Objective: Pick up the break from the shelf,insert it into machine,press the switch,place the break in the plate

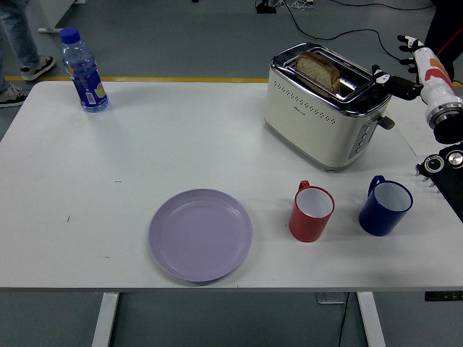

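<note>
— Where's the bread?

— The bread slice stands in the slot of the cream toaster, its top poking out above the chrome rim.

— And the robot?

— Its right hand hovers just right of the toaster's top, fingers spread, holding nothing. The lever knob on the toaster's right end sits below that hand.

— Anything crowding the toaster?

— In front of it a red mug and, to the right, a blue mug, both upright and apart. The lilac plate lies front-left, bare. A water bottle stands far left near the back edge of the white table. Someone's legs show beyond that corner.
</note>
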{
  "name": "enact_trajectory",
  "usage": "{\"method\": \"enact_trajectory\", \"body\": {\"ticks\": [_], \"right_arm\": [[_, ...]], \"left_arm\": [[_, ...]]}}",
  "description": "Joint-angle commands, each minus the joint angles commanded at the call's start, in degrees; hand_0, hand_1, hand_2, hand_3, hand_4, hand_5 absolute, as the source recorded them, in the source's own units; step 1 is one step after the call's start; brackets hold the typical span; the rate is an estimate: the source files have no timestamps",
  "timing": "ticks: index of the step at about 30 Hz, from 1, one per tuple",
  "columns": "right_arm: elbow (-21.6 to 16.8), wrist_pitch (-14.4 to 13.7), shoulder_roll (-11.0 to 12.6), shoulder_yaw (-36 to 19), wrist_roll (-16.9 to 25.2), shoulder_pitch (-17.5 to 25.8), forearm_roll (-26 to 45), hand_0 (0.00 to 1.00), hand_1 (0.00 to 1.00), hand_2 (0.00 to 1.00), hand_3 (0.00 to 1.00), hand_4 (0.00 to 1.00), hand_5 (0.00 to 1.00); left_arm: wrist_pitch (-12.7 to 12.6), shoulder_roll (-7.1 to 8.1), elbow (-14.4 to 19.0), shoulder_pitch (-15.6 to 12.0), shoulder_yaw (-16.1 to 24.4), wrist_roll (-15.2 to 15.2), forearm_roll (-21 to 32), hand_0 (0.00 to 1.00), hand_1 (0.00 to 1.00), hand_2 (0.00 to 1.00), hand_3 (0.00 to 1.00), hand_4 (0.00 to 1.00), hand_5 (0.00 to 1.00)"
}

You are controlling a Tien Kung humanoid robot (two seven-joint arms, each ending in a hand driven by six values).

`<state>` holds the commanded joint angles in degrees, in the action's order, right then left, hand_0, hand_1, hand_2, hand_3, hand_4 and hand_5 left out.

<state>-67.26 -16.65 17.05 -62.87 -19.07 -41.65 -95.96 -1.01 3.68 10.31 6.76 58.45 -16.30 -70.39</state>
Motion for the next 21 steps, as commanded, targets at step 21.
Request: {"method": "enact_trajectory", "body": {"ticks": [21], "right_arm": [[9.1, 3.8, -9.4, 8.0, 0.7, -11.1, -2.7, 0.878, 0.850, 0.931, 0.950, 0.779, 0.438]], "left_arm": [[-0.1, 0.38, 0.0, 0.7, -0.3, 0.0, 0.5, 0.678, 0.695, 0.687, 0.559, 0.288, 0.870]]}}
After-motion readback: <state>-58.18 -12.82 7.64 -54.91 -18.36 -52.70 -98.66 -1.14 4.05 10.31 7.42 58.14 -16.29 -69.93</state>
